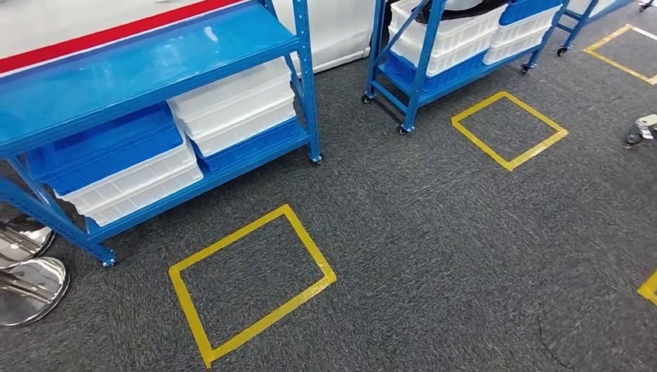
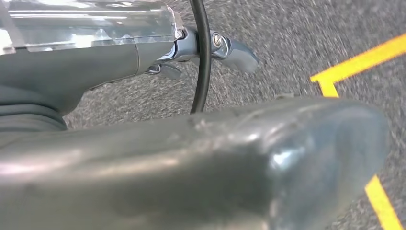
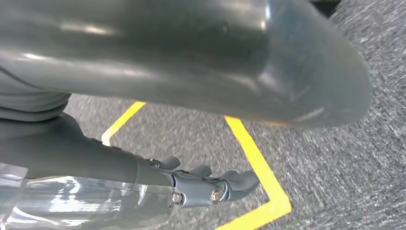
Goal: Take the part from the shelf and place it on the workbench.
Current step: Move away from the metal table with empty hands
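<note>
The left hand (image 2: 201, 52) hangs over grey carpet (image 1: 434, 232) with its dark fingers (image 2: 237, 53) stretched out and apart, nothing between them and the thick grey thumb (image 2: 239, 163). A thin black cable (image 2: 201, 57) runs across in front of the fingers. The right hand (image 3: 201, 184) hangs the same way — fingers (image 3: 239, 181) extended and loose, gripping nothing, with a yellow tape corner (image 3: 268, 201) on the floor beneath it.

From the head view, a yellow tape square (image 1: 252, 283) lies on the carpet just in front of the near blue shelf (image 1: 139, 85). That shelf's lower level holds stacked bins: a blue bin (image 1: 101, 147) on top of white bins (image 1: 132, 186) at one end, and white bins (image 1: 232, 105) over a blue one (image 1: 248, 147) at the other. Its top surface looks bare blue. I cannot tell which bin holds the part — their contents are hidden.

A second blue shelf on castors (image 1: 418, 85) stands further back, also loaded with white and blue bins (image 1: 457, 39), with another taped square (image 1: 509, 129) in front of it. Two shiny metal stool bases (image 1: 27, 271) sit beside the near shelf's end.
</note>
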You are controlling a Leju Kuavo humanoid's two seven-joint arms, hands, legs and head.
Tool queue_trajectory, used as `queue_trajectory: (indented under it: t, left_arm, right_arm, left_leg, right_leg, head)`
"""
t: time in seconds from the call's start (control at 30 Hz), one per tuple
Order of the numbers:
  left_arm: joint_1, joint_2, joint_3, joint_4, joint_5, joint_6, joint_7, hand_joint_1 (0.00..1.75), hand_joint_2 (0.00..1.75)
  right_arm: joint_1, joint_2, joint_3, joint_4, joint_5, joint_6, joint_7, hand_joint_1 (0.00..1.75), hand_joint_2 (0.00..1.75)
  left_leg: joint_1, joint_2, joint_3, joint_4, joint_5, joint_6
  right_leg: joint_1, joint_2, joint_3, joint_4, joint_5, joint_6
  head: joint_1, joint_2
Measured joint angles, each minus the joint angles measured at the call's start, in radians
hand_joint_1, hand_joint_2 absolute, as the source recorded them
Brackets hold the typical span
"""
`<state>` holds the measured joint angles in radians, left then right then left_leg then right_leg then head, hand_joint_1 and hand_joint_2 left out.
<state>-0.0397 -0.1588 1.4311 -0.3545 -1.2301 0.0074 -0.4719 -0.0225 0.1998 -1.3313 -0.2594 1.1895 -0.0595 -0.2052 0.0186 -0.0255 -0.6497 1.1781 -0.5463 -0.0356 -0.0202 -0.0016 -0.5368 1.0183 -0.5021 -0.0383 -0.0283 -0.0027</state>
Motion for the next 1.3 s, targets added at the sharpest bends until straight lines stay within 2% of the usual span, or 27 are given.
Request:
queue_trajectory:
  t: [0.07,0.1,0.13,0.17,0.23,0.3,0.37,0.4,0.43,0.5,0.53,0.57,0.6,0.63,0.67,0.73,0.8,0.87,0.9,0.97,1.03,1.07,1.1,1.13,1.17,1.23,1.3]
  left_arm:
    - [-0.002,0.0,0.002,0.0,0.0,0.001,-0.001,0.0,0.0]
    - [-0.001,0.0,0.003,0.0,0.0,0.001,-0.001,0.0,0.0]
    - [0.0,0.0,0.003,0.0,0.0,0.001,-0.001,0.0,0.0]
    - [0.002,0.0,0.004,0.0,0.0,0.001,-0.001,0.0,0.0]
    - [-0.001,0.001,0.004,0.0,0.0,0.001,-0.001,0.0,0.0]
    - [-0.002,0.001,0.005,0.0,0.0,0.001,-0.002,0.0,0.0]
    - [0.002,0.002,0.007,0.0,0.0,0.001,-0.003,0.0,0.0]
    - [0.003,0.001,0.008,0.0,0.0,0.001,-0.003,0.0,0.0]
    - [0.003,0.001,0.009,0.0,0.0,0.001,-0.003,0.0,0.0]
    - [0.0,0.0,0.01,0.0,0.001,0.001,-0.004,0.0,0.0]
    - [-0.002,0.0,0.011,0.0,0.001,0.001,-0.004,0.0,0.0]
    - [-0.002,0.0,0.011,0.0,0.002,0.001,-0.004,0.0,0.0]
    - [-0.002,0.0,0.012,0.0,0.002,0.001,-0.004,0.0,0.0]
    - [-0.001,0.0,0.012,0.0,0.002,0.001,-0.004,0.0,0.0]
    - [-0.001,-0.001,0.013,0.0,0.001,0.001,-0.004,0.0,0.0]
    - [-0.001,-0.002,0.013,0.0,0.001,0.001,-0.004,0.0,0.0]
    - [-0.002,-0.003,0.013,0.0,0.001,0.0,-0.004,0.0,0.0]
    - [-0.001,-0.002,0.014,0.0,0.002,-0.002,-0.006,0.0,0.0]
    - [0.0,-0.002,0.014,0.0,0.003,-0.004,-0.008,0.0,0.0]
    - [-0.001,-0.002,0.015,0.0,0.007,-0.008,-0.014,0.0,0.0]
    - [-0.005,-0.003,0.015,0.0,0.012,-0.015,-0.022,0.0,0.0]
    - [-0.006,-0.003,0.016,0.0,0.014,-0.019,-0.025,0.0,0.0]
    - [-0.005,-0.003,0.016,0.0,0.015,-0.022,-0.027,0.0,0.0]
    - [-0.003,-0.003,0.016,0.0,0.015,-0.025,-0.027,0.0,0.0]
    - [-0.001,-0.003,0.016,0.0,0.015,-0.026,-0.028,0.0,0.0]
    - [-0.001,-0.003,0.017,0.0,0.015,-0.027,-0.028,0.0,0.0]
    - [-0.002,-0.002,0.018,0.0,0.015,-0.027,-0.029,0.0,0.0]
  right_arm:
    - [0.002,0.0,-0.002,0.0,0.001,0.0,0.001,0.0,0.0]
    - [0.002,-0.001,-0.003,0.0,0.002,0.0,0.001,0.0,0.0]
    - [0.001,-0.001,-0.003,0.0,0.002,0.0,0.002,0.0,0.0]
    - [0.0,-0.001,-0.004,0.0,0.002,0.0,0.002,0.0,0.0]
    - [-0.001,-0.001,-0.004,0.0,0.002,0.0,0.002,0.0,0.0]
    - [-0.004,-0.001,-0.004,0.0,0.002,0.0,0.002,0.0,0.0]
    - [-0.009,-0.001,-0.004,0.0,0.002,0.001,0.002,0.0,0.0]
    - [-0.01,-0.002,-0.004,0.0,0.002,0.001,0.002,0.0,0.0]
    - [-0.01,-0.003,-0.004,0.0,0.002,0.001,0.002,0.0,0.0]
    - [-0.008,-0.004,-0.004,0.0,0.003,0.001,0.002,0.0,0.0]
    - [-0.007,-0.004,-0.005,0.0,0.004,0.0,0.003,0.0,0.0]
    - [-0.006,-0.004,-0.005,0.0,0.005,0.0,0.004,0.0,0.0]
    - [-0.005,-0.004,-0.005,0.0,0.007,0.0,0.004,0.0,0.0]
    - [-0.005,-0.005,-0.005,0.0,0.008,0.0,0.004,0.0,0.0]
    - [-0.005,-0.006,-0.005,0.0,0.009,0.0,0.004,0.0,0.0]
    - [-0.004,-0.008,-0.006,0.0,0.011,0.0,0.004,0.0,0.0]
    - [-0.005,-0.009,-0.006,0.0,0.012,0.0,0.004,0.0,0.0]
    - [-0.008,-0.009,-0.007,0.0,0.011,-0.002,0.004,0.0,0.0]
    - [-0.008,-0.01,-0.009,0.0,0.009,-0.005,0.004,0.0,0.0]
    - [-0.008,-0.01,-0.016,0.0,0.003,-0.015,0.002,0.0,0.0]
    - [-0.003,-0.01,-0.024,0.0,-0.001,-0.02,-0.001,0.0,0.0]
    - [-0.001,-0.01,-0.027,0.0,-0.002,-0.02,-0.002,0.0,0.0]
    - [0.001,-0.011,-0.029,0.0,-0.003,-0.019,-0.002,0.0,0.0]
    - [0.001,-0.011,-0.031,0.0,-0.004,-0.019,-0.002,0.0,0.0]
    - [0.001,-0.011,-0.033,0.0,-0.004,-0.019,-0.002,0.0,0.0]
    - [0.0,-0.011,-0.036,0.0,-0.004,-0.019,-0.002,0.0,0.0]
    - [-0.001,-0.01,-0.038,0.0,-0.004,-0.019,-0.002,0.0,0.0]
  left_leg:
    - [0.001,0.015,-0.048,0.114,-0.045,-0.003]
    - [0.001,0.018,-0.048,0.123,-0.041,-0.002]
    - [0.0,0.022,-0.028,0.091,-0.019,0.0]
    - [-0.001,0.033,0.011,0.025,0.014,0.004]
    - [-0.009,0.072,0.083,-0.109,0.059,0.017]
    - [-0.017,0.089,0.105,-0.16,0.067,0.028]
    - [-0.015,0.069,0.106,-0.169,0.075,0.039]
    - [-0.012,0.059,0.11,-0.177,0.08,0.045]
    - [-0.008,0.049,0.113,-0.185,0.087,0.051]
    - [-0.005,0.028,0.112,-0.192,0.096,0.059]
    - [-0.006,0.016,0.109,-0.191,0.098,0.061]
    - [-0.006,0.004,0.107,-0.19,0.098,0.061]
    - [-0.006,-0.009,0.107,-0.189,0.098,0.061]
    - [-0.006,-0.023,0.107,-0.186,0.098,0.06]
    - [-0.006,-0.038,0.107,-0.183,0.097,0.058]
    - [-0.006,-0.063,0.105,-0.175,0.093,0.05]
    - [-0.007,-0.081,0.097,-0.17,0.092,0.038]
    - [-0.006,-0.093,0.091,-0.171,0.095,0.024]
    - [-0.006,-0.084,0.088,-0.166,0.091,0.019]
    - [-0.007,-0.039,0.06,-0.107,0.056,0.012]
    - [-0.007,0.005,-0.002,0.024,-0.007,0.006]
    - [-0.006,0.013,-0.031,0.085,-0.028,0.004]
    - [-0.006,0.017,-0.046,0.118,-0.032,0.004]
    - [-0.006,0.018,-0.041,0.11,-0.016,0.005]
    - [-0.007,0.019,-0.016,0.064,0.015,0.009]
    - [-0.013,0.028,0.056,-0.078,0.073,0.025]
    - [-0.021,0.037,0.096,-0.158,0.082,0.04]
  right_leg:
    - [0.006,-0.031,-0.002,0.002,-0.002,-0.003]
    - [0.009,-0.046,-0.002,0.002,-0.003,-0.004]
    - [0.01,-0.058,-0.001,0.003,-0.004,-0.004]
    - [0.011,-0.071,0.002,0.004,-0.006,-0.003]
    - [0.016,-0.093,0.007,0.005,-0.011,0.003]
    - [0.018,-0.112,0.012,0.004,-0.013,0.014]
    - [0.017,-0.125,0.018,0.0,-0.014,0.025]
    - [0.016,-0.114,0.019,0.005,-0.021,0.031]
    - [0.015,-0.09,0.012,0.028,-0.039,0.035]
    - [0.009,-0.028,-0.035,0.131,-0.102,0.042]
    - [0.007,-0.011,-0.067,0.197,-0.131,0.044]
    - [0.006,-0.005,-0.092,0.246,-0.146,0.046]
    - [0.005,-0.003,-0.103,0.263,-0.139,0.047]
    - [0.004,-0.001,-0.096,0.242,-0.114,0.047]
    - [0.003,0.006,-0.073,0.186,-0.074,0.047]
    - [0.0,0.045,-0.018,0.06,-0.014,0.044]
    - [0.001,0.067,0.002,0.008,0.0,0.038]
    - [0.004,0.05,0.0,0.006,0.004,0.028]
    - [0.003,0.042,0.001,0.002,0.006,0.021]
    - [0.0,0.024,0.002,-0.006,0.008,0.005]
    - [0.004,0.008,0.003,-0.008,0.002,-0.002]
    - [0.006,-0.001,0.004,-0.007,-0.001,-0.003]
    - [0.008,-0.008,0.007,-0.007,-0.004,-0.003]
    - [0.009,-0.014,0.012,-0.006,-0.007,-0.002]
    - [0.01,-0.018,0.018,-0.006,-0.011,0.0]
    - [0.013,-0.027,0.032,-0.006,-0.021,0.005]
    - [0.015,-0.033,0.041,-0.008,-0.028,0.016]
  head:
    - [0.0,0.0]
    - [0.0,0.0]
    - [0.0,0.0]
    - [0.0,0.0]
    - [0.0,0.0]
    - [0.0,0.0]
    - [0.0,0.0]
    - [0.001,0.0]
    - [0.001,0.0]
    - [0.002,0.0]
    - [0.001,0.0]
    - [0.002,0.0]
    - [0.001,0.0]
    - [0.001,0.0]
    - [0.002,0.0]
    - [0.002,0.0]
    - [0.001,0.0]
    - [0.001,0.0]
    - [0.001,0.0]
    - [0.001,0.0]
    - [0.0,0.0]
    - [0.0,0.0]
    - [0.0,0.0]
    - [0.0,0.0]
    - [0.0,0.0]
    - [0.0,0.0]
    - [0.0,0.0]
